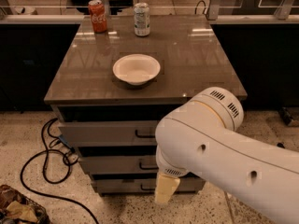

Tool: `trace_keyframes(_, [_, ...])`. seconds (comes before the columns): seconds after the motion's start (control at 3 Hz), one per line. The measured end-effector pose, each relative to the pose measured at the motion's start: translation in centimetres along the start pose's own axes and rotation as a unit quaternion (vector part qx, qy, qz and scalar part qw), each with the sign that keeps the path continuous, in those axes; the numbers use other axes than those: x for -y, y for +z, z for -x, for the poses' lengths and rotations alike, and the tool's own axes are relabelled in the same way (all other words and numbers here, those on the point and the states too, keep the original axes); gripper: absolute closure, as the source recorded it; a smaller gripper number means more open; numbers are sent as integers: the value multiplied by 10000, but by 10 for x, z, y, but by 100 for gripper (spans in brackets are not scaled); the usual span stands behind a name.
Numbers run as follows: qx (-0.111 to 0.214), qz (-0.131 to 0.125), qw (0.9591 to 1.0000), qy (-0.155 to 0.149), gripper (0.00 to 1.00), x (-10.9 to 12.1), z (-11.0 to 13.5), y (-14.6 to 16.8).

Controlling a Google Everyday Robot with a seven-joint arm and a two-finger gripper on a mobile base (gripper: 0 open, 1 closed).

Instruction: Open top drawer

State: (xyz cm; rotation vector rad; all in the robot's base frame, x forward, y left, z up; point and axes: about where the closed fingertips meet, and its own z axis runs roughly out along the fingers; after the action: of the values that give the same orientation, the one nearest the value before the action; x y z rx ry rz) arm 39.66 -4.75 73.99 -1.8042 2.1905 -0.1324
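Note:
The top drawer (107, 132) is the widest of three grey drawers under the brown tabletop. Its small black handle (145, 134) shows just left of my arm. A dark gap runs above its front, and the right part of the front is hidden by my arm. My big white arm (219, 148) comes in from the lower right. My gripper (166, 188) shows only as a beige tip hanging below the arm's end. It is in front of the bottom drawer, lower than the top drawer's handle and slightly right of it, touching nothing that I can see.
A white bowl (136, 69) sits mid-tabletop. A red cola can (97, 16) and a silver can (141, 19) stand at the far edge. The middle drawer (117, 164) and bottom drawer (121, 185) lie below. Black cables (46, 157) loop on the floor at left, beside a cluttered basket (18, 209).

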Motion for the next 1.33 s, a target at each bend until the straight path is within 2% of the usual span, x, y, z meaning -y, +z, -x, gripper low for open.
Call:
trace_keyframes(0.33, [-75, -166, 9997, -145, 0, 9, -14, 11])
trace_keyframes(1.0, [-421, -338, 9981, -296, 0, 26, -55, 36])
trace_keyframes(1.33, [-404, -453, 9975, -356, 0, 45, -62, 49])
